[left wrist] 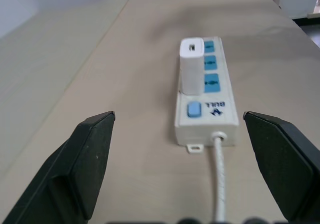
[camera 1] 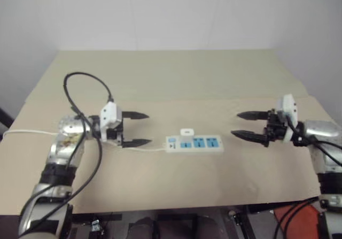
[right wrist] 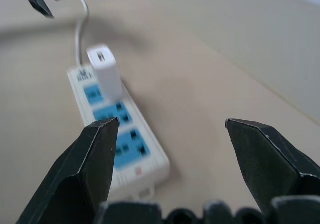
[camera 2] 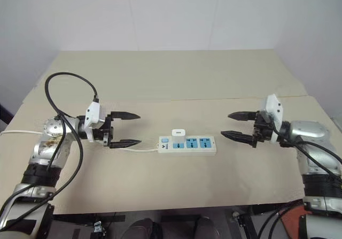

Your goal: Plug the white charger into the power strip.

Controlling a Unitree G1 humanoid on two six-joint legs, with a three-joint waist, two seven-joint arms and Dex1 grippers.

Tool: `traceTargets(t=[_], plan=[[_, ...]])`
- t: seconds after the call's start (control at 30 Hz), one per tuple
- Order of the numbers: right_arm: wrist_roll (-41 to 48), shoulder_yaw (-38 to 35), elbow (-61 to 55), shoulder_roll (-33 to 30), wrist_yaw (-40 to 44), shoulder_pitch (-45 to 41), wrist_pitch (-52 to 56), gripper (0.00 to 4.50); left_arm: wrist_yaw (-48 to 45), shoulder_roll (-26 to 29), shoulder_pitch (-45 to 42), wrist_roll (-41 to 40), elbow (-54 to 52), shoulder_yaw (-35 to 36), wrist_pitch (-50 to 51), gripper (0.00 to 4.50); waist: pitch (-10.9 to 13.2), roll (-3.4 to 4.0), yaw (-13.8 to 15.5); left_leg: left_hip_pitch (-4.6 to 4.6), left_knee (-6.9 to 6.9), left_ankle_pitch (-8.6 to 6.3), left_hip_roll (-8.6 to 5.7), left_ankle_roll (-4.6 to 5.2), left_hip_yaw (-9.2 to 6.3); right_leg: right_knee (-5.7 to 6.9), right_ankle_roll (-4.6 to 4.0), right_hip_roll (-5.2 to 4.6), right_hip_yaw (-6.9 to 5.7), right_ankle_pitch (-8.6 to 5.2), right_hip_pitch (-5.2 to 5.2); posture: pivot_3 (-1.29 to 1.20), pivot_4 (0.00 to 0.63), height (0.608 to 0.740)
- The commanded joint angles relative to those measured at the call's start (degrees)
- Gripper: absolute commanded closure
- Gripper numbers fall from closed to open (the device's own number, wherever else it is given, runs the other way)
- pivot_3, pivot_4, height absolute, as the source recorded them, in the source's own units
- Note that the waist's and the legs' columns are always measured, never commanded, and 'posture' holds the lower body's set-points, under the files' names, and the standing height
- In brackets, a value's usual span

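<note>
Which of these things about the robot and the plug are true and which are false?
1. The white charger stands upright in the power strip. True.
2. The left pincer is squeezing the charger. False: it is open, empty and apart from the strip.
3. The charger sits in the socket nearest the switch end. True.
4. The right pincer is shut tight. False: its fingers stand apart.
5. The strip's cord runs toward the right pincer. False: it leaves the end facing the left pincer.
</note>
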Motion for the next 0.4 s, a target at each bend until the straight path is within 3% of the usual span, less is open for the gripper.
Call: traceTargets(t=[0.03, 0.4], plan=[[-0.28, -3.02, 2.33, -2.43, 0.57, 0.57, -2.99, 0.44, 2.22, 0.63, 0.52, -1.52, -4.05, 2.22, 1.25, 0.02, 0.01, 0.0, -0.01, 0.0, 0.0, 0.0, 0.0, 0.0, 0.0, 0.0, 0.0, 0.0, 0.0, 0.0, 0.0, 0.0, 0.15, 0.74], [1.96, -5.88, -2.53, -3.06, -3.65, 5.32, -0.97, 0.44, 2.56, -1.57, -1.21, -0.82, -3.42, -0.01, 1.13, 0.02, 0.02, -0.01, 0.04, 0.04, -0.01, 0.01, 0.0, -0.01, 0.02, 0.0, 0.0, 0.0, 0.01, 0.0, 0.04, 0.0, 0.15, 0.74]])
